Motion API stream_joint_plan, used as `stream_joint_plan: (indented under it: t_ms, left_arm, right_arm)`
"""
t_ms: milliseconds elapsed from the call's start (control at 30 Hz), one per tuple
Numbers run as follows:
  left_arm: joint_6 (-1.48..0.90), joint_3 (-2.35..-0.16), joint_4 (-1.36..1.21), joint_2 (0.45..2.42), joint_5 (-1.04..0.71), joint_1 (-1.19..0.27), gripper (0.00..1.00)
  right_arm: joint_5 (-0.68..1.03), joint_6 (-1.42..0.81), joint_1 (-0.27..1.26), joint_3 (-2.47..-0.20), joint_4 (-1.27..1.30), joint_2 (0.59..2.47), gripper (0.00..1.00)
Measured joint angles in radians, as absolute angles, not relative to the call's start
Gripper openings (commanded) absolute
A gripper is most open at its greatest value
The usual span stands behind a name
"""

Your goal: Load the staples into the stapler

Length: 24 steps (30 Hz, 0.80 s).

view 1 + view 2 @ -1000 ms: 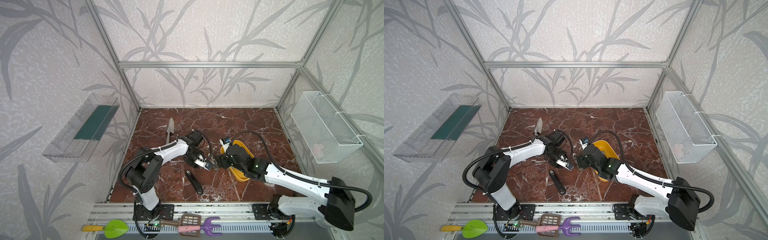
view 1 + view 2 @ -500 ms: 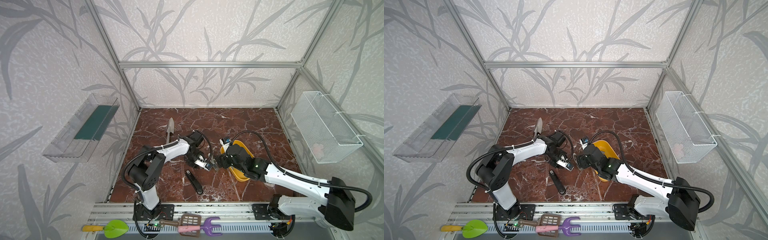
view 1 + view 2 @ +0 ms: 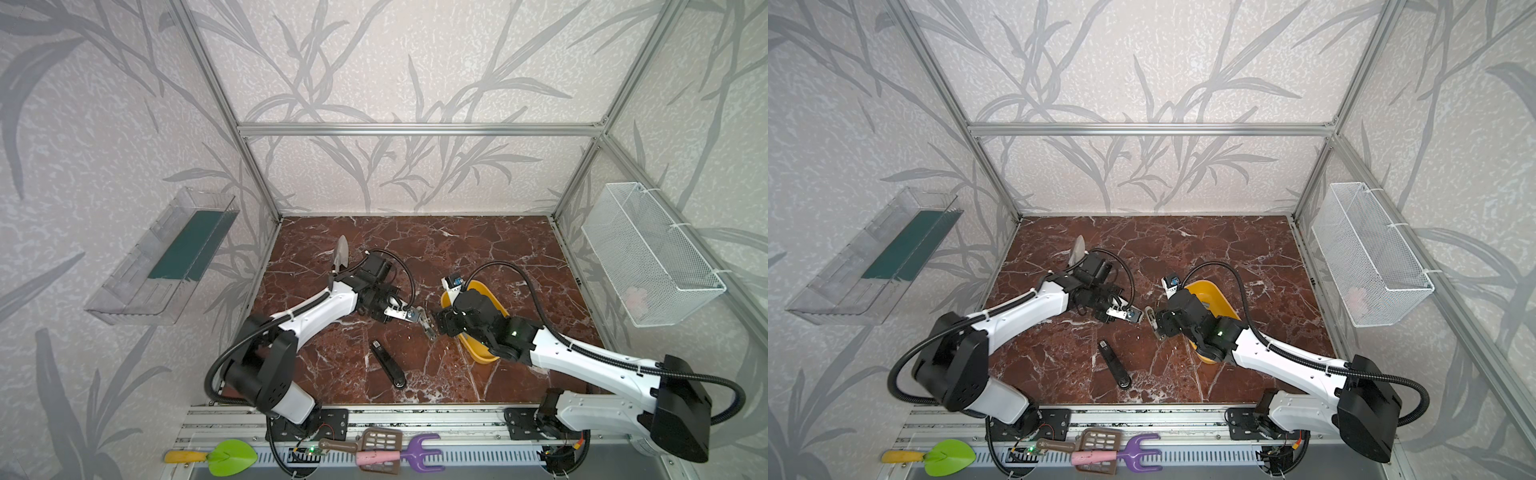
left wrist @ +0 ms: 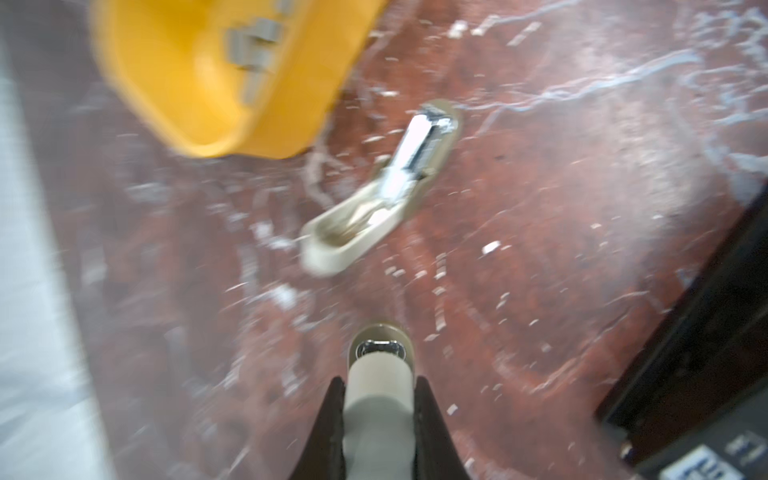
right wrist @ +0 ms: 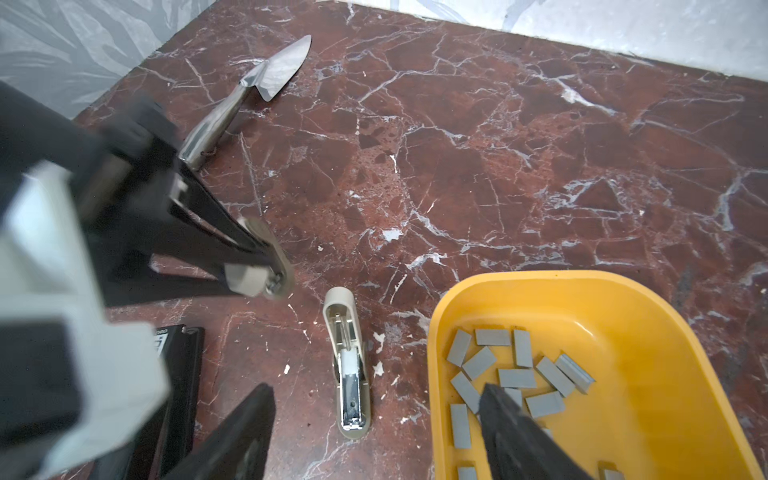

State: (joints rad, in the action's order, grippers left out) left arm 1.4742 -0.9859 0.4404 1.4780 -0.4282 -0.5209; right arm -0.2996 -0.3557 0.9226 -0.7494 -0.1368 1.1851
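The black stapler (image 3: 387, 365) (image 3: 1113, 365) lies flat on the marble floor between the arms, and its end shows in the right wrist view (image 5: 183, 374). Grey staples (image 5: 511, 374) (image 4: 253, 41) lie loose in the yellow tray (image 5: 540, 278) (image 3: 486, 357). My left gripper (image 4: 379, 386) (image 3: 409, 316) is shut on a cream-white block (image 4: 380, 365) held well above the floor. A second cream-white block (image 5: 347, 374) (image 4: 386, 187) with a metal rail lies on the floor. My right gripper (image 5: 376, 388) (image 3: 440, 324) stands open over it, one finger above the tray.
A grey metal trowel (image 3: 340, 253) (image 5: 266, 79) lies at the back left behind the left arm. A wire basket (image 3: 648, 257) hangs on the right wall and a clear shelf (image 3: 162, 257) on the left wall. Plastic garden toys (image 3: 374, 451) lie on the front rail.
The left jaws have closed onto the cream-white block. The left arm's elbow has swung a little. The right jaws have narrowed slightly; that arm has barely moved.
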Motion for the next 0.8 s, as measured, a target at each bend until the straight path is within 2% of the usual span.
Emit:
stream_joint_plan:
  t_ms: [200,467,633,800]
  left_arm:
    - [1.51,-0.916,0.375,1.334,-0.527,-0.503,0.0]
    - [1.485,-0.908,0.361,1.308,-0.781,-0.48,0.0]
    - [1.431,-0.909,0.321,1.26,-0.871,-0.483,0.0]
    - [1.396,-0.909,0.325,1.224,-0.899,-0.508,0.0]
  right_arm:
    - [-0.263,-0.347,0.922,-0.68,-0.069,1.115,0.74]
    - [-0.155,-0.339,0.922,-0.613,0.057,1.032,0.74]
    - [-0.103,-0.34,0.922,-0.578,0.117,1.008,0.61]
    - [-0.06,-0.35,0.922,-0.577,0.15,1.019,0.57]
